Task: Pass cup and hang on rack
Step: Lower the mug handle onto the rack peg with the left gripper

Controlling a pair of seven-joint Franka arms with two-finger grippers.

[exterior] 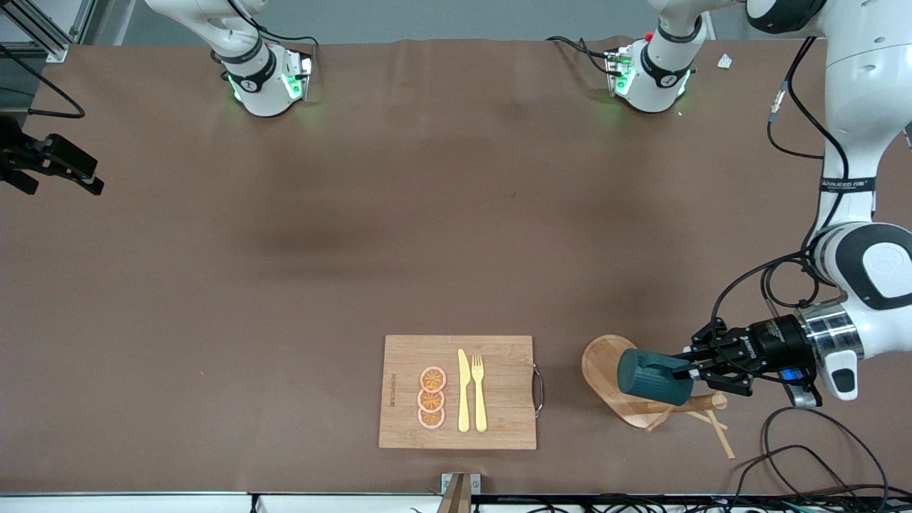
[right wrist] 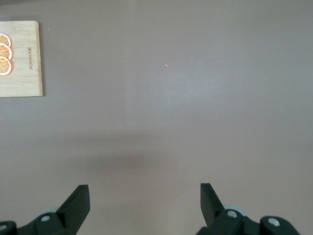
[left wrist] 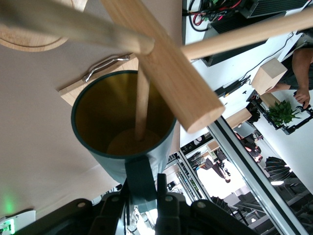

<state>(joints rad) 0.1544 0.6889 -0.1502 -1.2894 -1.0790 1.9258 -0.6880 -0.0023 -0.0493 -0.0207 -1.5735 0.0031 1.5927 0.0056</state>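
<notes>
My left end effector (exterior: 695,372) is clenched on the small side handle of the dark teal round cup (exterior: 653,377) with the yellow inside. I hold the cup on its side, up in the air, over the light wooden mug rack (exterior: 641,399) with the oval flat base. In my left wrist view, one thin slanted peg (left wrist: 142,103) of the rack reaches into the cup's open mouth (left wrist: 122,115). I cannot tell if the peg touches the cup.

The rack stands at the left arm's end of the brown counter (exterior: 285,285), at about 3 o'clock from the flat bamboo cutting board (exterior: 457,392). On the board lie three orange slices (exterior: 432,397), a yellow knife (exterior: 463,390) and a yellow fork (exterior: 478,392).

My right end effector (right wrist: 145,208) is released, fingers wide apart, holding nothing. It waits over bare counter at the right arm's end.
</notes>
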